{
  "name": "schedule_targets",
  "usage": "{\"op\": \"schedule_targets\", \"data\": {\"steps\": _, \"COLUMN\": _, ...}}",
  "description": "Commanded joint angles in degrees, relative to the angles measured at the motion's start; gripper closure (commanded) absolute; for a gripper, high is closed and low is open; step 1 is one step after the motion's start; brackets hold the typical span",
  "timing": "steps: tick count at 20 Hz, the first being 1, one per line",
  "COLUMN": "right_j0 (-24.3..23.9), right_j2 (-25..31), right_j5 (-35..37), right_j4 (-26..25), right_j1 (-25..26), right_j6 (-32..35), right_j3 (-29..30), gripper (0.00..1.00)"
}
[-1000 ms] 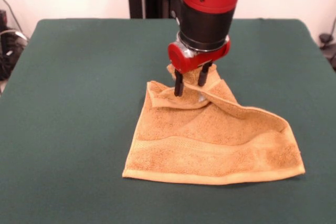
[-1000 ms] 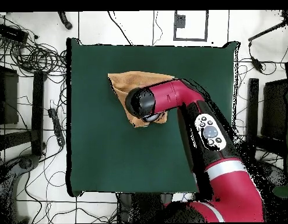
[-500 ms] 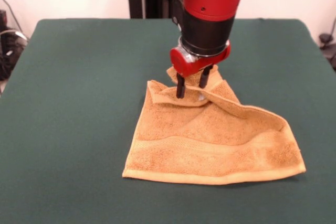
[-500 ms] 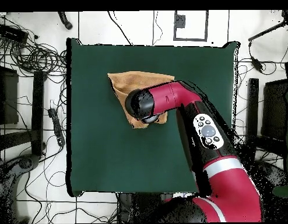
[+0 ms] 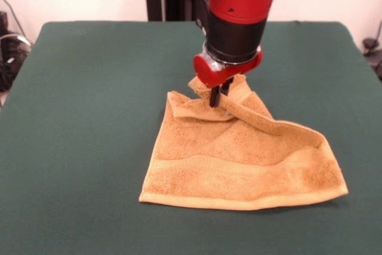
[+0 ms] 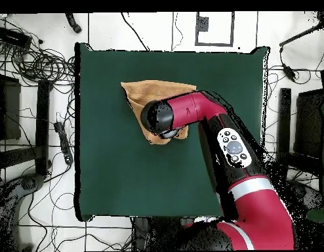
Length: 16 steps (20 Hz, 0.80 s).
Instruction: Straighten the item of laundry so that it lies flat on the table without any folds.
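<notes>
The golden-orange item of laundry lies on the green table a little right of centre. Its near edge is spread flat, while its far part is bunched into a folded ridge. My gripper points down on that ridge, fingers pinched together on the folded far edge. In the overhead view the towel shows on the table with the arm's wrist covering its lower part, so the gripper itself is hidden there.
Green cloth extends widely around the towel on all sides. In the overhead view cables and dark stands lie on the floor beyond the table's left and right edges.
The fingers stood apart over the folded far edge in both earlier frames; now they have closed together on it. The towel and the arm have barely shifted.
</notes>
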Motion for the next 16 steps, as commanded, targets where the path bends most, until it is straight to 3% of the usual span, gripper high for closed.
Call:
{"op": "schedule_targets", "data": {"steps": 1, "right_j0": 2.04, "right_j2": 0.97, "right_j5": -1.55, "right_j4": 1.49, "right_j1": 1.12, "right_j6": 0.39, "right_j3": 2.93, "gripper": 1.0}}
{"op": "schedule_targets", "data": {"steps": 16, "right_j0": 2.06, "right_j2": 0.53, "right_j5": -0.29, "right_j4": 2.06, "right_j1": 0.78, "right_j6": 0.96, "right_j3": 3.16, "gripper": 1.0}}
